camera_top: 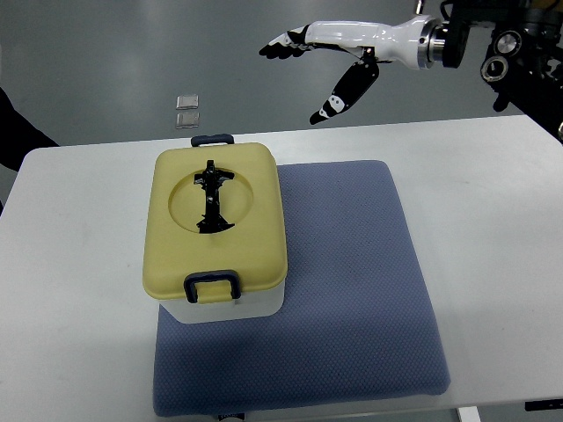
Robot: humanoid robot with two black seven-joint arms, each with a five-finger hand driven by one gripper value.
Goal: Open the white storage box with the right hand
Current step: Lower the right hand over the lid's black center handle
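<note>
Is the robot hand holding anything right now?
No, nothing. The right robot hand is open in the air, above and beyond the storage box, not touching its yellow lid.

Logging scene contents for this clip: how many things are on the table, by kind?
Storage box, yellow lid, closed: 1
Blue mat: 1
Total: 2
The right robot hand hovers open beyond the table's far edge, holding nothing.

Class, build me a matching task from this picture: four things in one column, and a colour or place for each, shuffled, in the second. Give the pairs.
Things:
1. lid
2. mat
3. right hand
4. latch

Descriptions:
A. blue-grey, lying under the box
B. raised beyond the table's far edge, fingers spread
C. yellow, with a black handle in a round recess
D. dark blue, on the box's near side

Pairs: 1-C, 2-A, 3-B, 4-D
</note>
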